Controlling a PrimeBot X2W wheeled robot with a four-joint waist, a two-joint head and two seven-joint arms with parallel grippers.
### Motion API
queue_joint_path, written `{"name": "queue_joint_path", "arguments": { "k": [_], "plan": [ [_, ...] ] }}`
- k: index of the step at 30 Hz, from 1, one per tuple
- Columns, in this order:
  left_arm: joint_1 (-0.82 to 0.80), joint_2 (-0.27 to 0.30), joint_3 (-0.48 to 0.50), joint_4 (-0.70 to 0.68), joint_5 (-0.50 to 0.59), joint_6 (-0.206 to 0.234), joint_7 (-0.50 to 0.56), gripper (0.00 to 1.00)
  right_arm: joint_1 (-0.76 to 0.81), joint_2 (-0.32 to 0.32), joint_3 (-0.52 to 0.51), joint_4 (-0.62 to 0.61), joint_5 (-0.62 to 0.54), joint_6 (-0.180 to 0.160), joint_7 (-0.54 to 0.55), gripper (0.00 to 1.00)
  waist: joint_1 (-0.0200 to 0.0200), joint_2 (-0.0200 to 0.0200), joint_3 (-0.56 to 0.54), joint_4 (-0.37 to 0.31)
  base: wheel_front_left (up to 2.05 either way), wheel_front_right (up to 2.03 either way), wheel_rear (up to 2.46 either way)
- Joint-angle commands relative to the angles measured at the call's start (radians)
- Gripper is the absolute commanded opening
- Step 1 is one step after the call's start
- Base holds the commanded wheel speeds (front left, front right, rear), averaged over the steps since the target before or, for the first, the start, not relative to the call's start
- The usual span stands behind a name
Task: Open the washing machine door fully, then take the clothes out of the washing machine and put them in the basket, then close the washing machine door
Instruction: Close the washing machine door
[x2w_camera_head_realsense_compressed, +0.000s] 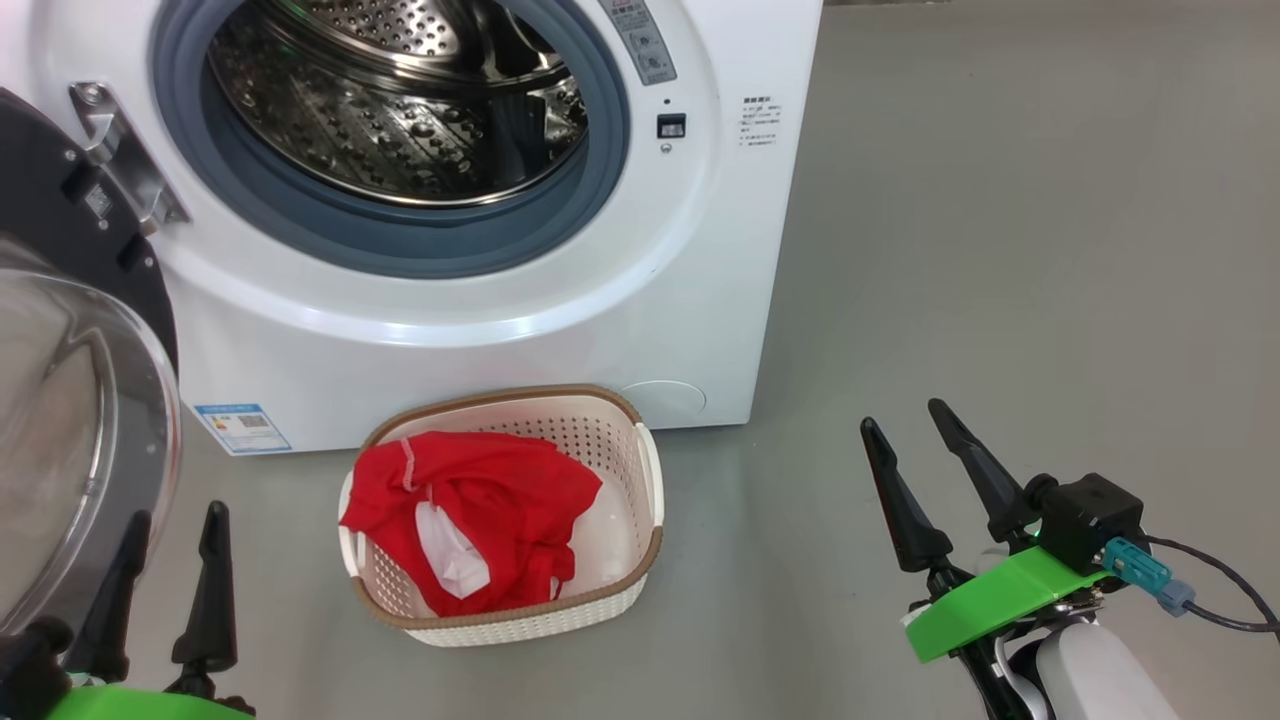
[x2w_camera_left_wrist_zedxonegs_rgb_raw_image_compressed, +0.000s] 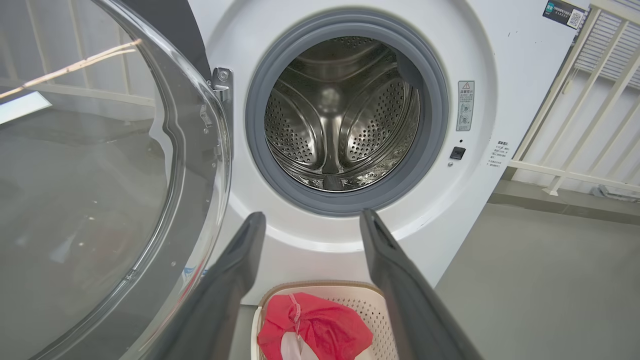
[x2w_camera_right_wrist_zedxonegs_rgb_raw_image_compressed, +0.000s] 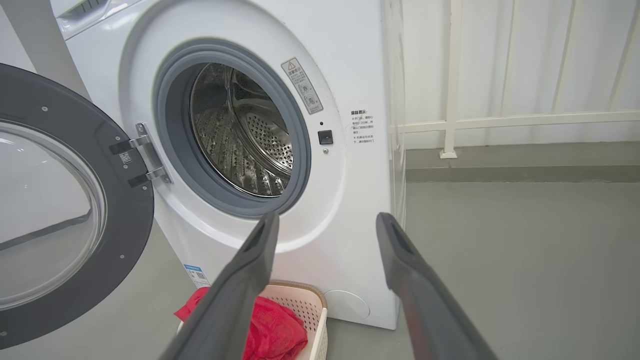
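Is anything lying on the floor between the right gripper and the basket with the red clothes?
No. In the head view, just bare grey floor separates the right gripper from the basket; nothing lies on that stretch.

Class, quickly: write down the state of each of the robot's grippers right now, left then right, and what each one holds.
Left gripper: open, holding nothing.
Right gripper: open, holding nothing.

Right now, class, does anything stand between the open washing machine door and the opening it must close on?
Nothing visible does. The washing machine door hangs open; the drum is empty. The basket holding the clothes sits on the floor below the drum, seemingly under the door's swing.
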Motion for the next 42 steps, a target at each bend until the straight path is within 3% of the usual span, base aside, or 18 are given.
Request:
{"name": "queue_joint_path", "arguments": {
  "k": [1, 20, 42],
  "plan": [
    [-0.027, 0.03, 0.035, -0.014, 0.004, 0.004, -0.009, 1.0, -0.007, -0.003, 0.026, -0.02, 0.007, 0.002, -0.005, 1.0, 0.0, -0.0001, -0.004, 0.006, 0.0, 0.0, 0.0],
    [-0.031, 0.026, 0.029, 0.0, 0.027, 0.044, -0.009, 1.0, -0.01, -0.011, 0.047, -0.001, 0.019, 0.002, -0.005, 1.0, 0.0, -0.0001, -0.021, 0.131, 0.0, 0.0, 0.0],
    [-0.024, 0.015, 0.043, 0.015, 0.037, 0.089, -0.009, 1.0, -0.017, -0.014, 0.055, 0.02, 0.031, 0.002, -0.005, 1.0, 0.0, -0.0001, -0.036, 0.338, 0.0, 0.0, 0.0]
  ]
}}
